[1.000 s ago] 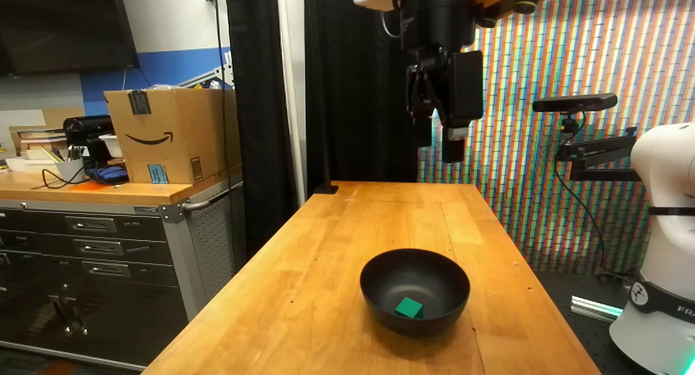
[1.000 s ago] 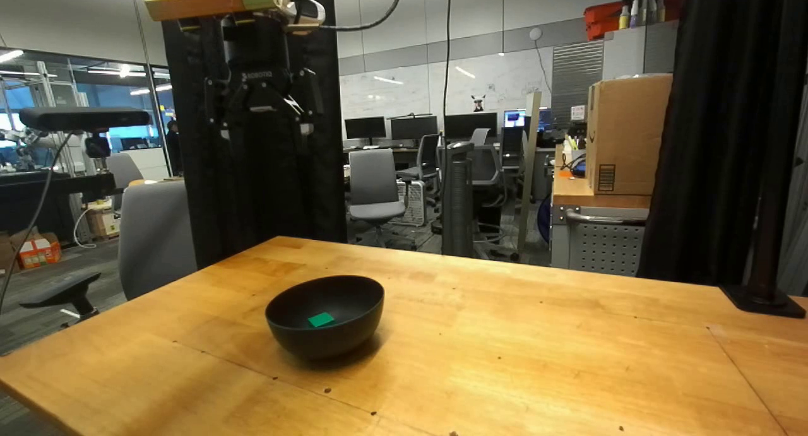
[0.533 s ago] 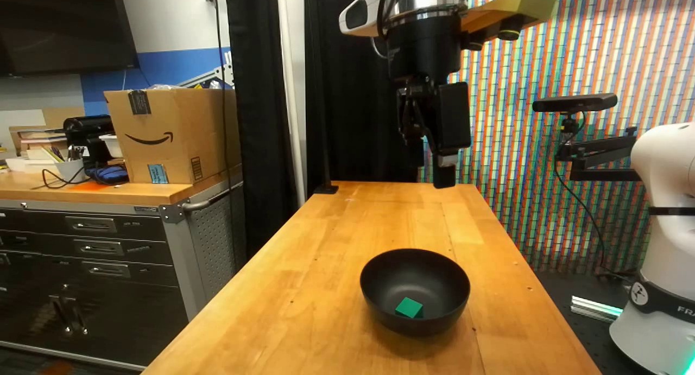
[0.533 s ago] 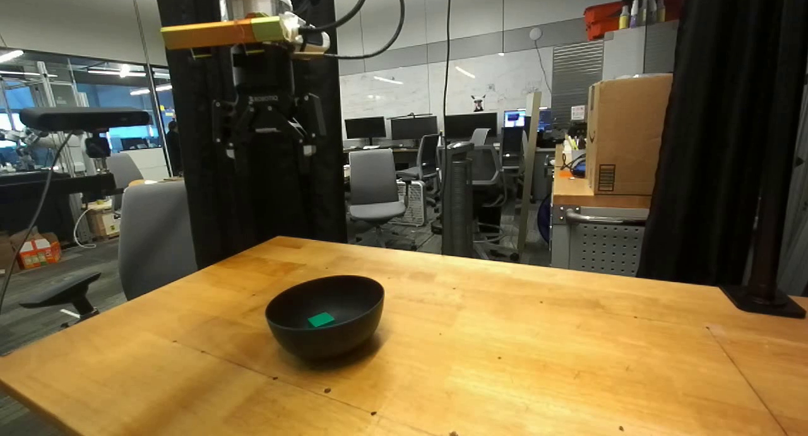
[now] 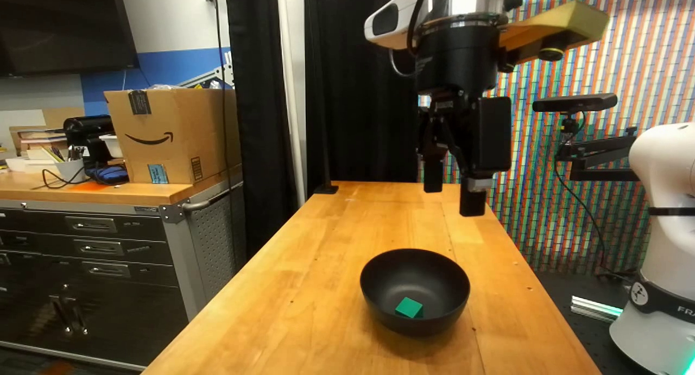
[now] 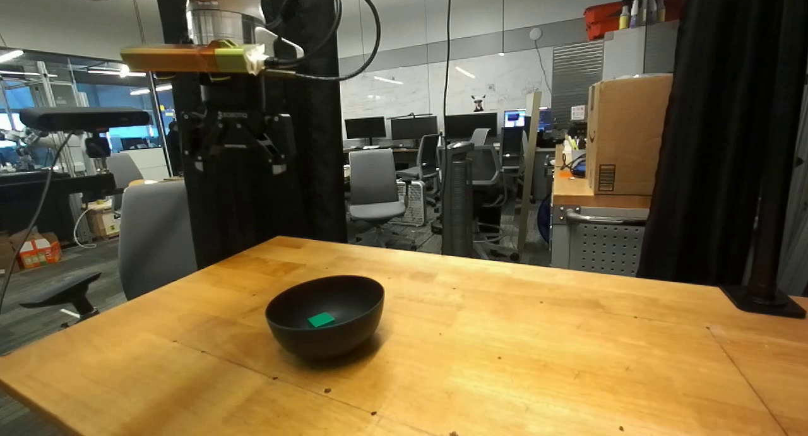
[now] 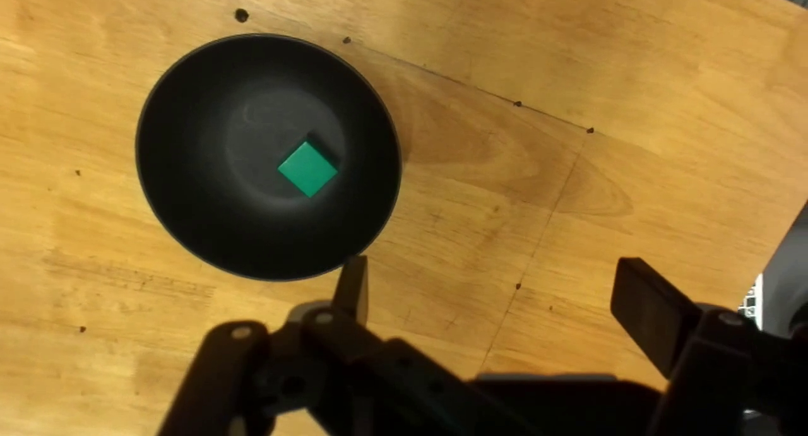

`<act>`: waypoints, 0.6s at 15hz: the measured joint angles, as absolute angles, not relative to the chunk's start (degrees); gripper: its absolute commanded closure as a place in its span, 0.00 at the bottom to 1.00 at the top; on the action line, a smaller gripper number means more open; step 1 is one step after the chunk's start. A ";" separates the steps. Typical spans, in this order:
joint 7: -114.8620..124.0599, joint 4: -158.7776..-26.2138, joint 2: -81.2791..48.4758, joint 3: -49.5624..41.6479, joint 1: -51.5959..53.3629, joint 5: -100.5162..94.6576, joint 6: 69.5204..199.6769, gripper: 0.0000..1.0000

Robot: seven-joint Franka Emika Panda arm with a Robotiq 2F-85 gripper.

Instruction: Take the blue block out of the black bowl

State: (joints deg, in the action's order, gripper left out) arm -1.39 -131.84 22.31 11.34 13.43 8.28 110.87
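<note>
White base (image 5: 646,331), black band (image 5: 665,302) lettered "FRA", silver wrist collar (image 6: 221,26), orange-and-green bar (image 6: 186,58), looping black cables (image 6: 379,32), black gripper (image 5: 453,191).

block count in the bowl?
1. The blue block, greenish on camera, sits in the black bowl, off-centre near the bottom. The wrist view shows nearly the whole inside, so a hidden second one looks unlikely.

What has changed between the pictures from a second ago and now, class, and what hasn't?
In an exterior view the gripper has moved down and slightly right across the picture; it sits lower in both exterior views. It stays open, with nothing grasped or released. The blue block stays inside the black bowl, which hasn't moved.
</note>
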 measured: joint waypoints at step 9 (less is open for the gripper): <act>-2.67 -140.74 26.50 8.30 12.00 7.54 115.14 0.00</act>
